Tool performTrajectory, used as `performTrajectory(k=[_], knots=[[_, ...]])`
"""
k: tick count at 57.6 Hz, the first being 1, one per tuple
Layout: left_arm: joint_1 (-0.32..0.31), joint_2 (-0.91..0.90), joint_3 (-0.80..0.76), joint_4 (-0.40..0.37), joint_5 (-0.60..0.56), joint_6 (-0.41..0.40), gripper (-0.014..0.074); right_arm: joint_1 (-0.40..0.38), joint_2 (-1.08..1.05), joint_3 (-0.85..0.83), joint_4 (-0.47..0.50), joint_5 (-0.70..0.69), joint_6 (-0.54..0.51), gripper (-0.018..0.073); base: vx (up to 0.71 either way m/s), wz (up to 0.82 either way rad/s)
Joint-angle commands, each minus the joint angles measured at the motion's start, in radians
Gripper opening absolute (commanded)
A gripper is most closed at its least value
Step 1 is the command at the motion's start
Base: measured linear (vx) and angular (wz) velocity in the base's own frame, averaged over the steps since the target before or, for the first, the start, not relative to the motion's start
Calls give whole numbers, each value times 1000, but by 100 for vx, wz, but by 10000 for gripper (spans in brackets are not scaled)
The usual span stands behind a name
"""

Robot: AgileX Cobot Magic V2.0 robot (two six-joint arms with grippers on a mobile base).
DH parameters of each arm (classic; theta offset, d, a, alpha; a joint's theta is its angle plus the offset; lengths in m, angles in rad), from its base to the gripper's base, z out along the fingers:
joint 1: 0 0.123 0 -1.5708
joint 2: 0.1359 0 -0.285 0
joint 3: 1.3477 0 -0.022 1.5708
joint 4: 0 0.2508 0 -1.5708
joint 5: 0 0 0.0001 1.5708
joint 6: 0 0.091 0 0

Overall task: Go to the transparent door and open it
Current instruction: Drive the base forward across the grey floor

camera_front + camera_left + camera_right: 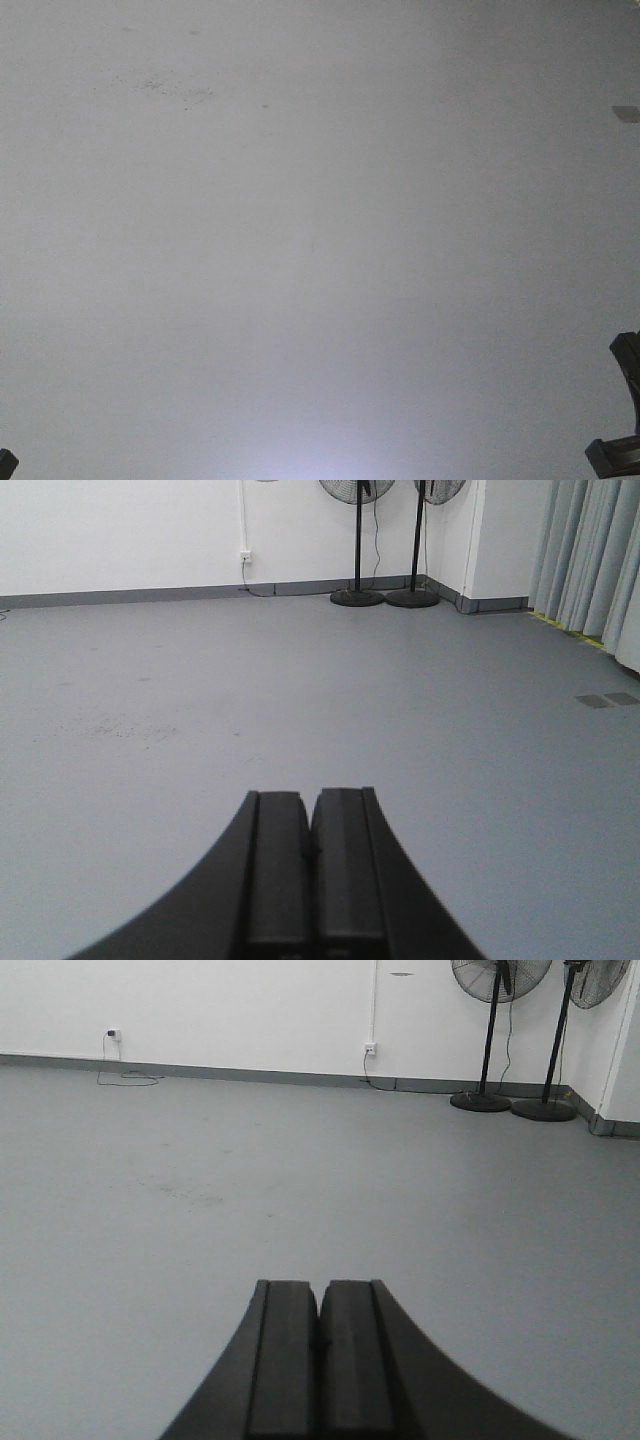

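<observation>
Front view: plain matte grey floor fills the frame, with dark bits at the lower corners, probably arm parts. Left wrist: black left gripper pressed together, empty; two black pedestal fans by white wall. Right wrist: black right gripper pressed together, empty. Transparent door in no view.

Floor: smooth grey floor, running to a white wall at its far edge.
Fans: first pedestal fan and second pedestal fan, black round bases side by side in the far right corner.
Cable: thin dark cable, loose along the far edge.
Marks: speckled dark scuff patch, mid-floor.
Plates: two flat dark floor plates, near the right edge.
</observation>
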Motion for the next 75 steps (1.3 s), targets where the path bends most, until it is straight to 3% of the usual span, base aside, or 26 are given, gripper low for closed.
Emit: performTrajectory(k=[1, 75], knots=[[-3, -13, 26, -6, -77, -8, 0, -6, -15, 14, -6, -80, -4, -4, 0, 0], [-3, -13, 26, -6, -77, -8, 0, -6, -15, 14, -6, -78, -4, -4, 4, 2]])
